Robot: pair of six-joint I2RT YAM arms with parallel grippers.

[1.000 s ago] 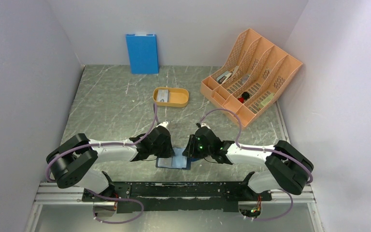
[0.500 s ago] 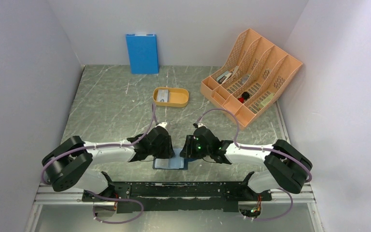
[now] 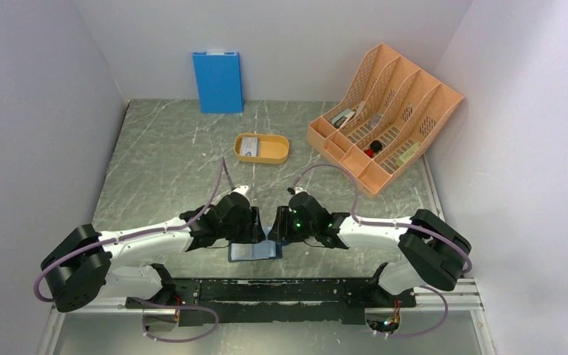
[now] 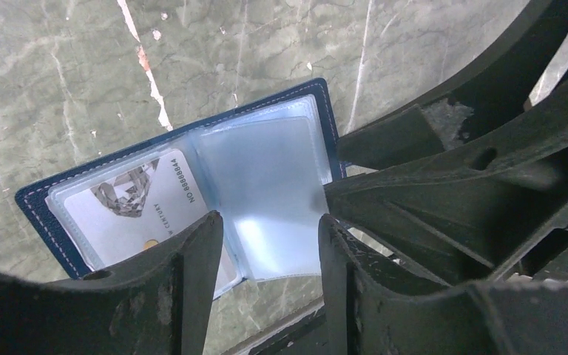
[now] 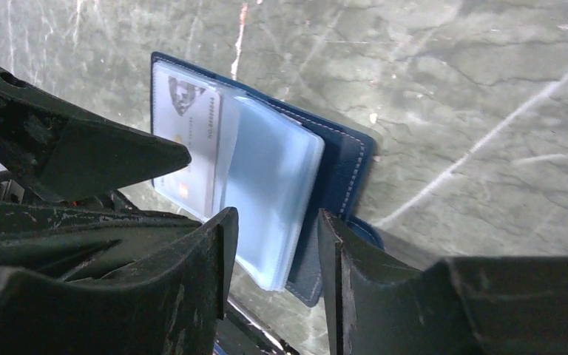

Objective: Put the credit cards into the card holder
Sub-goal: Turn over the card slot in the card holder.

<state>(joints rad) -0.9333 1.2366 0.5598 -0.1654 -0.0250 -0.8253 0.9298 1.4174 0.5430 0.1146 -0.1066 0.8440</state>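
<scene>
Up front on the grey marbled table (image 3: 163,163) we hover left gripper (image 4: 268,222) and right gripper (image 5: 275,218), jaws apart, empty, over the navy folding card holder (image 4: 318,96), opened for loading; one grey-silver credit card (image 4: 129,203) sits sleeved.

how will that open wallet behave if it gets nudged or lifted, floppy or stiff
The wallet likely slides easily, lying thin and flat on the smooth table. Its clear sleeves look floppy, fanning up loosely, so they would probably bend when pushed. The card in one pocket may stiffen that side.
</scene>
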